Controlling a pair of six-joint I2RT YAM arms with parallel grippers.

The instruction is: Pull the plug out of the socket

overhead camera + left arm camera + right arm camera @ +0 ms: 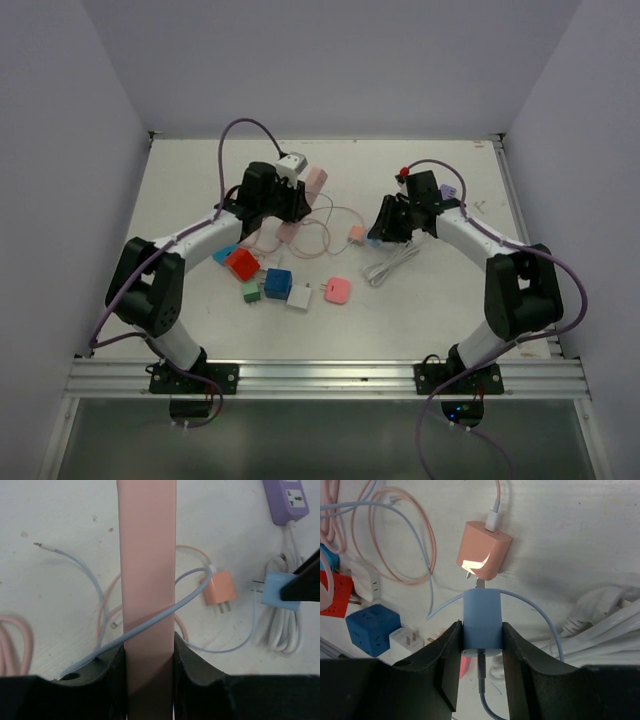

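The right gripper (481, 630) has its dark fingers (445, 665) clamped on the sides of a light-blue charger plug (481, 615), whose light-blue cable (482, 690) leaves its underside. Just beyond it, a salmon charger (484, 550) with a pink cable (496, 500) lies on the white counter (570, 530). A blue cube socket (370, 630), a white adapter (407, 639) and a red cube (335, 595) lie left; a bundled white cord (600, 625) lies right.

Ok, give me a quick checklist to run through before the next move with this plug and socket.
1. Grip of left gripper on pink socket strip: ok.
2. Grip of right gripper on blue plug: ok.
3. Plug's prongs out of the strip: ok, bare in the left wrist view.
4. Path of pale blue cable clear of the strip: not ok, it lies across it.
5. Plug clear of orange charger: ok.
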